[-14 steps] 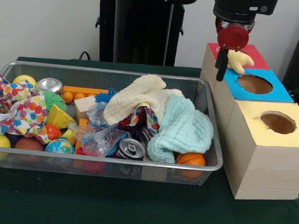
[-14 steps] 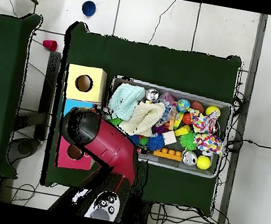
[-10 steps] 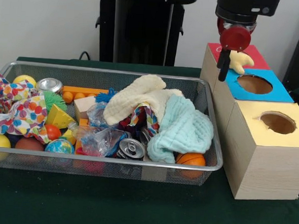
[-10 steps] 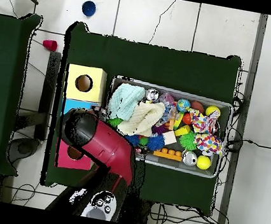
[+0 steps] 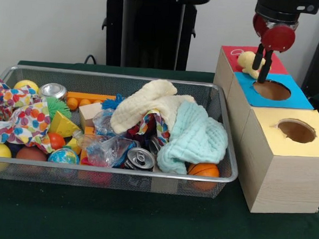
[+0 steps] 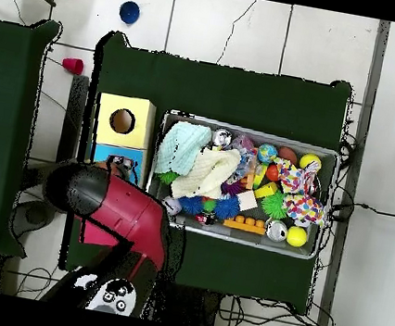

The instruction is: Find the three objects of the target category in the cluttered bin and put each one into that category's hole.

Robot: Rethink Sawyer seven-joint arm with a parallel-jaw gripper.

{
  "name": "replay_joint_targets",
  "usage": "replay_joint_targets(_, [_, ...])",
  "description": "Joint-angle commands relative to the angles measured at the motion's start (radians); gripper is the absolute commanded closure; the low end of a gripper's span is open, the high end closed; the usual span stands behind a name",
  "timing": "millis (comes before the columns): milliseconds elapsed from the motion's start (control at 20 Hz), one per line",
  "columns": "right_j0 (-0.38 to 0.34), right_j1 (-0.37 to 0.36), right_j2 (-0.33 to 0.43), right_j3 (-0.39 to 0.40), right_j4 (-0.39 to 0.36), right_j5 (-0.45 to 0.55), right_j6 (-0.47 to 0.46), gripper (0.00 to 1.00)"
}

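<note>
My gripper point(image 5: 261, 69) hangs over the line between the red-topped and blue-topped boxes, just behind the blue box's round hole point(image 5: 272, 89). Its two black fingers are open, beside a pale yellow plush toy point(image 5: 245, 60), which sticks out to their left on the red top. The wire mesh bin point(image 5: 113, 75) lies left of the boxes, full of clutter; no other plush toy shows in it. In the overhead view the arm point(image 6: 126, 214) covers most of the blue box point(image 6: 107, 152), and the bin point(image 6: 254, 130) lies right of the boxes.
A cream knitted cloth point(image 5: 141, 105) and a mint cloth point(image 5: 196, 138) lie heaped at the bin's right end, with cans, balls, blocks and a dotted cloth point(image 5: 19, 116) beside them. The yellow-topped box point(image 5: 287, 154) stands nearest the camera, the red-topped box point(image 5: 274, 60) farthest.
The gripper has moved right, from beside the red-topped box to over the boxes near the blue hole. The plush toy now shows left of the fingers instead of right.
</note>
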Motion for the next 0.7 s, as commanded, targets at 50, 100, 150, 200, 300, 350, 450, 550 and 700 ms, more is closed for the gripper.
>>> replay_joint_targets(50, [0.011,0.044,0.007,-0.051,0.021,0.106,0.271,0.00])
replay_joint_targets(100, [0.013,0.049,0.003,-0.042,0.017,0.100,0.263,0.00])
replay_joint_targets(150, [0.006,0.051,0.013,-0.025,0.020,0.080,0.246,0.00])
replay_joint_targets(200, [0.002,0.052,0.019,-0.008,0.020,0.063,0.231,0.00])
replay_joint_targets(300, [-0.011,0.055,0.040,0.028,0.027,0.013,0.204,0.00])
replay_joint_targets(350, [-0.018,0.057,0.052,0.044,0.033,-0.016,0.193,0.00])
replay_joint_targets(450, [-0.024,0.062,0.068,0.060,0.039,-0.047,0.185,0.00])
replay_joint_targets(550, [-0.023,0.067,0.070,0.064,0.040,-0.057,0.185,0.00])
replay_joint_targets(700, [-0.016,0.068,0.074,0.064,0.047,-0.063,0.195,0.00])
